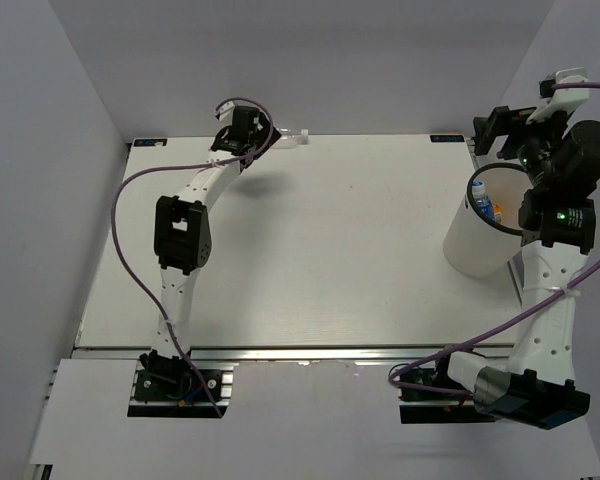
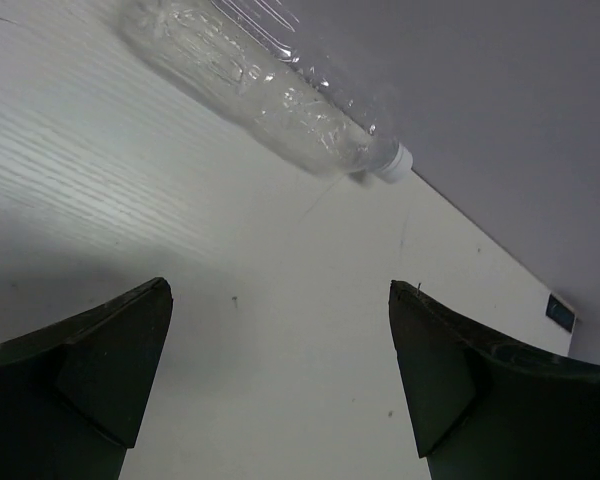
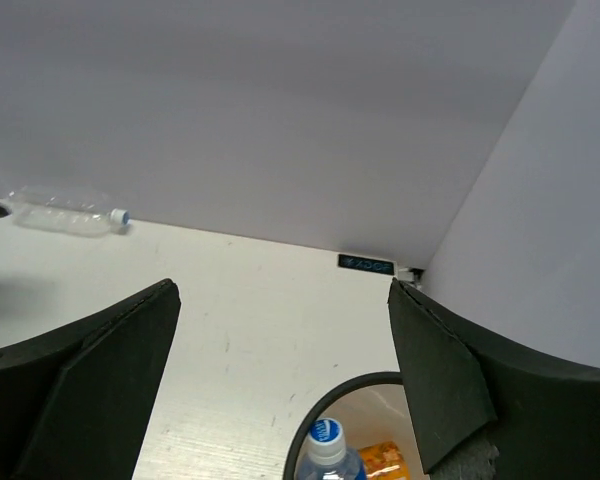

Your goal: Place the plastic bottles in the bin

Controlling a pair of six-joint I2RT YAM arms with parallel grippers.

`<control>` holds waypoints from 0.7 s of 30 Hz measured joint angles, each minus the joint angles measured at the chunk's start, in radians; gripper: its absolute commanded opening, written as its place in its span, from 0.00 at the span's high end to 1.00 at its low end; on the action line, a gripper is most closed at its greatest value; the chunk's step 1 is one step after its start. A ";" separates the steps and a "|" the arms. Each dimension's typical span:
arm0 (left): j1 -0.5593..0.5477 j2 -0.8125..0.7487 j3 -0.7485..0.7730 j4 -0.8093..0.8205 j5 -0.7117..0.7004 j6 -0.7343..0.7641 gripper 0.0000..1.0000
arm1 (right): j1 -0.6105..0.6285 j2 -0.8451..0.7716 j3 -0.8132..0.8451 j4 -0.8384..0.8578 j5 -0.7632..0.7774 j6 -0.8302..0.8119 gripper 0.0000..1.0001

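A clear unlabelled plastic bottle [image 1: 292, 136] lies on its side against the back wall. It also shows in the left wrist view [image 2: 270, 95] and far off in the right wrist view [image 3: 60, 212]. My left gripper [image 1: 242, 122] is open and empty just above it [image 2: 280, 300]. The white bin [image 1: 480, 245] stands at the right. Inside it are a blue-capped bottle [image 3: 325, 445] and the orange bottle [image 3: 385, 458]. My right gripper [image 1: 495, 130] is open and empty above the bin's far rim [image 3: 280, 290]. Other bottles are hidden.
The grey back wall and right wall close in on my right gripper. The bin's black rim [image 3: 325, 410] is just below my right fingers. A small black label [image 3: 365, 264] marks the table's back right corner.
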 measured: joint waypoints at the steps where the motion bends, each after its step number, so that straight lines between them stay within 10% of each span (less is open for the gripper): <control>1: 0.000 0.047 0.045 0.003 -0.001 -0.037 0.02 | 0.001 0.000 -0.011 0.001 -0.016 0.006 0.11; 21: 0.007 0.513 0.335 0.401 -0.156 -0.635 0.02 | 0.022 0.016 -0.037 -0.014 -0.011 0.018 0.11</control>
